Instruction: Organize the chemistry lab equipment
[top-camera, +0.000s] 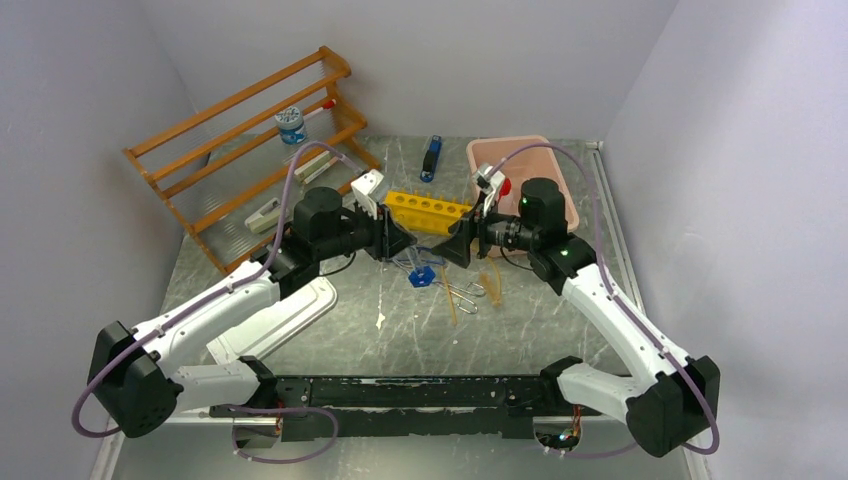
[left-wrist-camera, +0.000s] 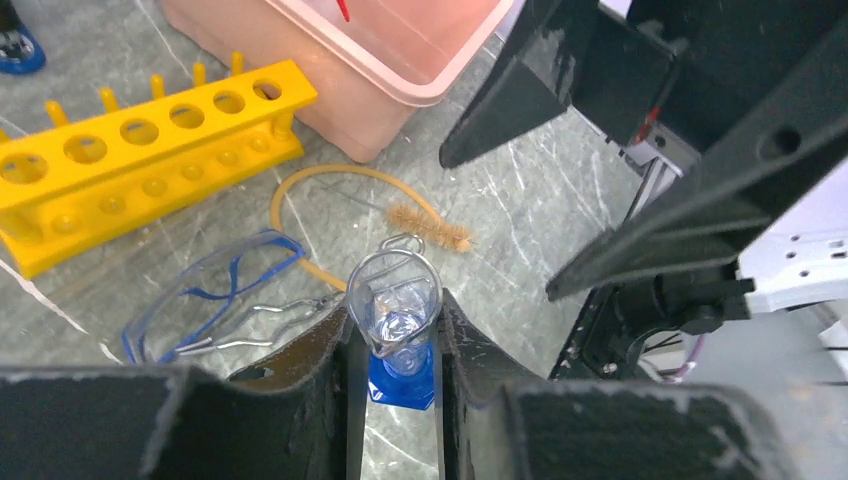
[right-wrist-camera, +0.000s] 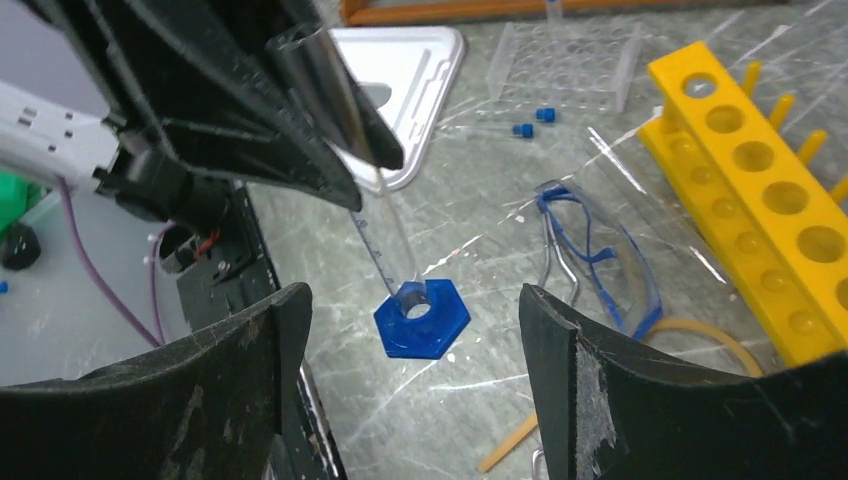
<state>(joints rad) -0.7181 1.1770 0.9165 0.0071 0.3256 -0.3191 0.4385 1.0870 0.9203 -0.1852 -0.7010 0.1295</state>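
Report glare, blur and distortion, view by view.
Top external: even soft light, faint shadows, sharp. Left wrist: glints inside the clear cylinder clamped in the left tool; goggles crisp. Right wrist: white tray nearly washed out; the cylinder's glass walls faint, hard to trace.

Glossy clear plastic cylinder (left-wrist-camera: 395, 300), yellow plastic rack (left-wrist-camera: 112, 142), wooden shelf (top-camera: 238, 101)

We find the top external camera fixed high behind both arm bases, looking down and forward over the whole table (top-camera: 400, 340). The left wrist camera rides close behind the left gripper (left-wrist-camera: 395, 330) and faces 3 o'clock on the overhead plan. The right wrist camera rides equally close behind the right gripper (right-wrist-camera: 412, 295) and faces 9 o'clock. Both wrist views share the clear cylinder (left-wrist-camera: 395, 290), blue-framed goggles (left-wrist-camera: 215, 285) and yellow rack (left-wrist-camera: 140, 150). The overhead view takes in that same patch near its centre.
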